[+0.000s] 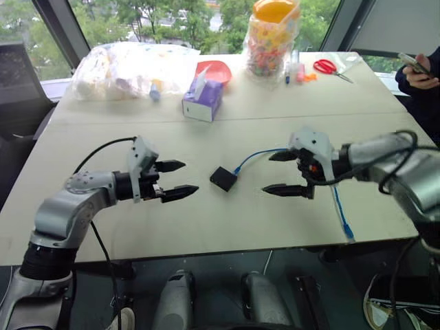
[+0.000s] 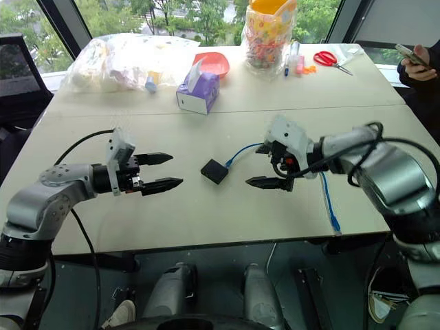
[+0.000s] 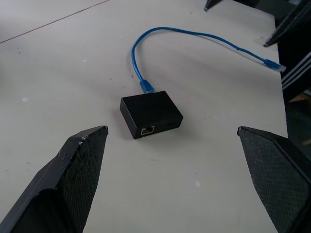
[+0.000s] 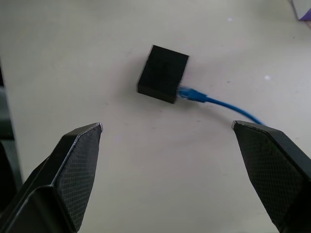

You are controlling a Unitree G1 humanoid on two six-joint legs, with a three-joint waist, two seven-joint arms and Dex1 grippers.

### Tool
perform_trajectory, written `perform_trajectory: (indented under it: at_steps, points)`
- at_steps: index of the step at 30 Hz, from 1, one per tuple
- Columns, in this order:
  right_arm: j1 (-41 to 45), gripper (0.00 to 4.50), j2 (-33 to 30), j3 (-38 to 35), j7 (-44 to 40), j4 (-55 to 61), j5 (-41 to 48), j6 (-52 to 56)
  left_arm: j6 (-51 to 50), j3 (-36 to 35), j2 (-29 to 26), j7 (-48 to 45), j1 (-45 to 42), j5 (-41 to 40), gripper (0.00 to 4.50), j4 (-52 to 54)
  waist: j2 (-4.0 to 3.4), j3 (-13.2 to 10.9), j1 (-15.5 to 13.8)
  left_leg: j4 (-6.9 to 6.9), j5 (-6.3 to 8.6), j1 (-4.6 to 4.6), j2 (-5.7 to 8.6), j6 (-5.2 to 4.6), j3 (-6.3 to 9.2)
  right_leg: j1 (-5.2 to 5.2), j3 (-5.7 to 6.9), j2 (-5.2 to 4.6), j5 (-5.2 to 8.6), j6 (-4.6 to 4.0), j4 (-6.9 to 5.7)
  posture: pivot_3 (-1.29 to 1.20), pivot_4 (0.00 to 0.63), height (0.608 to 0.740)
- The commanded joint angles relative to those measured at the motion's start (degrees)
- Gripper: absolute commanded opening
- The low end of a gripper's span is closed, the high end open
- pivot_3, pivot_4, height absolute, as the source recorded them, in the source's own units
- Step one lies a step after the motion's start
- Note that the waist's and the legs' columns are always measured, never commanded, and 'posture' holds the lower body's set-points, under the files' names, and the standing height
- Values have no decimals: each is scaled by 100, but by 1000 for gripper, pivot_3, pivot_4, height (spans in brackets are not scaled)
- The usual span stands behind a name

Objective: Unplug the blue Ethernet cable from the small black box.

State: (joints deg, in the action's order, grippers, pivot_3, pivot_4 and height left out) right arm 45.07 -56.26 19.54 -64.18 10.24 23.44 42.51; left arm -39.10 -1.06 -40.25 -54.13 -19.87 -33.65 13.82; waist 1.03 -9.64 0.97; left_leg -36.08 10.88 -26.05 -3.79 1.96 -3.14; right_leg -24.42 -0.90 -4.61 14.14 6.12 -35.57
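Right now the small black box (image 1: 223, 178) sits mid-table with the blue Ethernet cable (image 1: 256, 156) still plugged in at its two o'clock, and both my left gripper (image 1: 175, 180) and right gripper (image 1: 282, 173) are wide and empty, so a one-handed tug might just drag the box along.

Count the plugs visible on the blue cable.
2: the blue Ethernet cable has one plug seated in the small black box, and a free plug lying on the table near its edge.
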Motion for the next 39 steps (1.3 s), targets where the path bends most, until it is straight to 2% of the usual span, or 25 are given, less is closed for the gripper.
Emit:
perform_trajectory:
  at_steps: [1,3,7,14,19,28,31,33,38,39]
  points:
    - [1061,4500,433,844,-1061,-1370,-1129,-1358,128,-63,24,56,-29,11,4473,279,-2,-2,25,-1,0,-1,0,0,-2,-3,-3,2,0,1,-4,0,150,735]
    - [1432,4500,693,1117,-1417,-2020,-1533,-1893,131,-62,28,75,8,14,4473,337,0,-4,8,-1,-1,-5,0,0,-4,-10,-3,4,1,6,-15,0,150,735]
    - [2411,4500,1661,1923,-1884,-4203,-2777,-3866,95,-107,90,276,213,-6,4473,643,-3,-6,-3,-5,-1,-6,1,0,-3,-20,-2,4,9,17,-50,0,150,735]
    - [3283,4500,2920,2226,-1831,-6683,-3880,-5614,90,-178,80,541,579,25,4473,1090,-7,-10,-16,-5,-3,-6,1,4,-2,-23,-1,6,2,30,-64,0,150,735]
    - [3601,4500,3453,2194,-1649,-7590,-4393,-6138,98,-240,104,752,747,11,4473,1260,-9,-11,2,-5,-5,-4,1,8,-2,-22,-1,6,3,27,-66,0,150,735]
    - [3768,4500,4146,2110,-1406,-8170,-4963,-6421,173,-275,160,1011,894,41,4473,1373,-12,-13,14,-2,-7,0,0,12,-1,-23,-1,7,1,32,-72,0,150,735]
    - [3784,3576,4339,2123,-1326,-8294,-5119,-6418,181,-318,165,1087,939,28,4500,1397,-12,-13,18,0,-8,3,0,14,-1,-22,-1,7,1,31,-73,0,150,735]
    - [3790,2414,4425,2106,-1292,-8348,-5192,-6408,183,-339,155,1113,971,18,4500,1413,-12,-13,20,1,-8,11,0,15,-1,-17,-1,7,1,31,-75,0,150,735]
    - [3705,27,4505,2052,-1257,-8406,-5324,-6374,192,-386,122,1090,991,19,4500,1376,-12,-12,39,9,-10,56,-1,21,-3,12,-2,7,8,17,-77,0,150,735]
    - [3680,27,4486,1976,-1334,-8385,-5268,-6343,228,-381,129,1088,966,46,4500,1341,-12,-13,39,9,-13,60,-1,25,-2,15,-2,7,8,17,-81,0,150,735]
